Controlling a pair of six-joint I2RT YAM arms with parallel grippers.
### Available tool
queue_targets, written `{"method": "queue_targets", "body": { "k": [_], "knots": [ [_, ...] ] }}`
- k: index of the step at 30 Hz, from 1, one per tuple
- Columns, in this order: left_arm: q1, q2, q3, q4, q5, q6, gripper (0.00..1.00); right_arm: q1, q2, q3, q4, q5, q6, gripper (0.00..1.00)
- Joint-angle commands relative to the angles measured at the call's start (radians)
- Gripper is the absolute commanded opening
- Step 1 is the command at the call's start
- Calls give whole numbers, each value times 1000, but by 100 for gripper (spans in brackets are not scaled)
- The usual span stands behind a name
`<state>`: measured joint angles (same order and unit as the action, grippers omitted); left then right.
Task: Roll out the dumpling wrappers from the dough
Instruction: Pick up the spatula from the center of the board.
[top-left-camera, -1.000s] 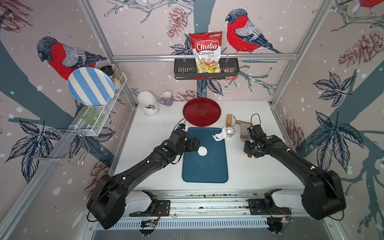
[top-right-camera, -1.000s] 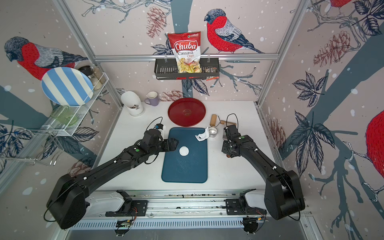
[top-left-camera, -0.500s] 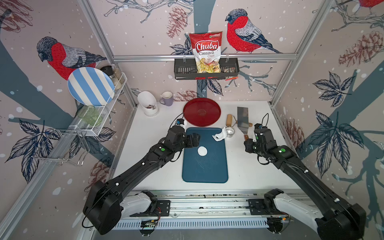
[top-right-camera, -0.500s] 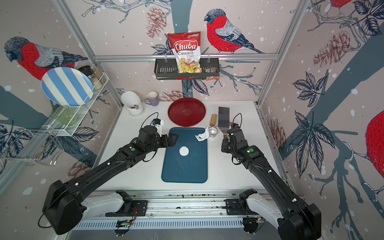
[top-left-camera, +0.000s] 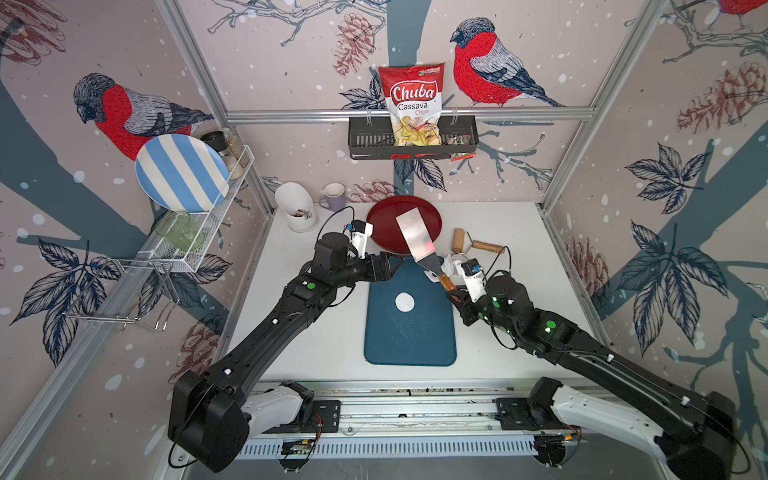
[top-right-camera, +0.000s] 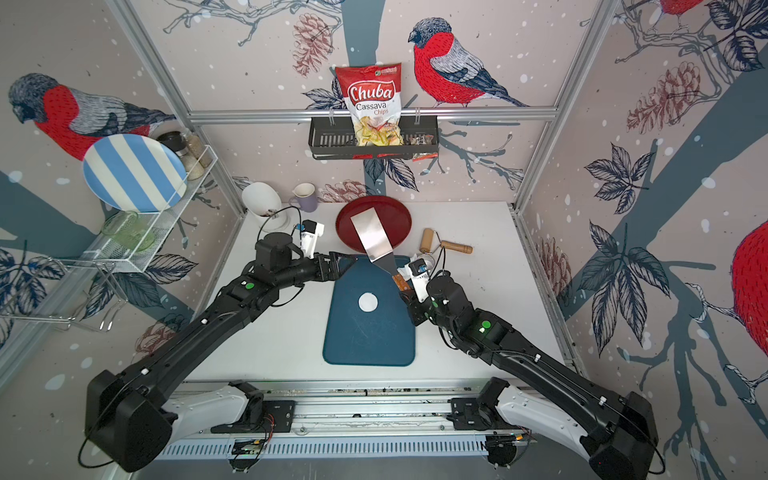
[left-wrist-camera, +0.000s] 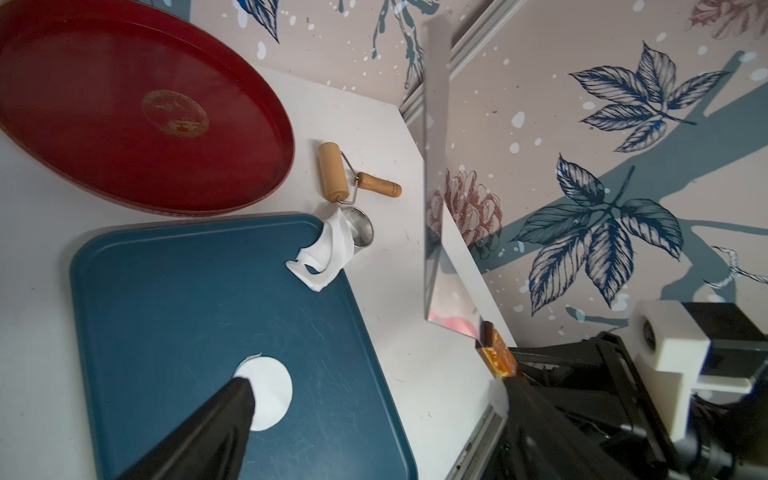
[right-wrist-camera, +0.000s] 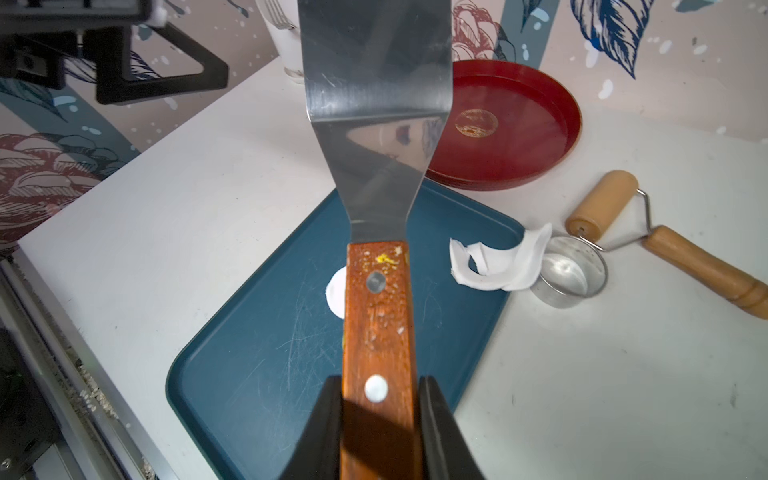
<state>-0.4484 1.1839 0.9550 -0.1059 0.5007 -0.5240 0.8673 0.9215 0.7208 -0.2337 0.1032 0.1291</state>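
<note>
A round white dumpling wrapper (top-left-camera: 404, 302) (top-right-camera: 368, 302) (left-wrist-camera: 270, 390) lies flat on the blue board (top-left-camera: 409, 336) (top-right-camera: 368, 336); the spatula handle partly hides it in the right wrist view. Ragged leftover dough (left-wrist-camera: 322, 257) (right-wrist-camera: 498, 266) sits at the board's far right corner, leaning on the steel ring (left-wrist-camera: 359, 228) (right-wrist-camera: 569, 270). My left gripper (top-left-camera: 390, 266) (left-wrist-camera: 374, 380) hangs open and empty over the board's far left corner. My right gripper (top-left-camera: 453, 293) (right-wrist-camera: 378, 390) is shut on the spatula's wooden handle, and the steel blade (top-left-camera: 415, 237) (top-right-camera: 372, 239) is raised, pointing over the red plate.
The red plate (top-left-camera: 382, 232) (top-right-camera: 395, 220) lies just behind the board. A wooden roller (top-left-camera: 473, 245) (left-wrist-camera: 332, 172) rests to its right, by the ring. A white utensil holder (top-left-camera: 297, 208) and a mug (top-left-camera: 334, 197) stand at the back left.
My right arm has lifted the spatula from the table right of the board and swung its blade left over the red plate. My left gripper drew back from the wrapper, still open.
</note>
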Motion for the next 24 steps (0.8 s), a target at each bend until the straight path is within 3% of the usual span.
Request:
{"method": "queue_targets", "body": {
  "k": [1,7,15,24],
  "knots": [
    [8,-7,9,28,101,23,94,26,15,-3,108,24,-59,1],
    [10,13,34,30,125,14,87,54,31,-2,99,44,-75,1],
    [35,62,37,99,145,-41,61,80,16,-19,99,54,-84,1],
    [59,70,21,209,170,-84,50,89,-2,-29,106,44,-84,2]
  ]
}}
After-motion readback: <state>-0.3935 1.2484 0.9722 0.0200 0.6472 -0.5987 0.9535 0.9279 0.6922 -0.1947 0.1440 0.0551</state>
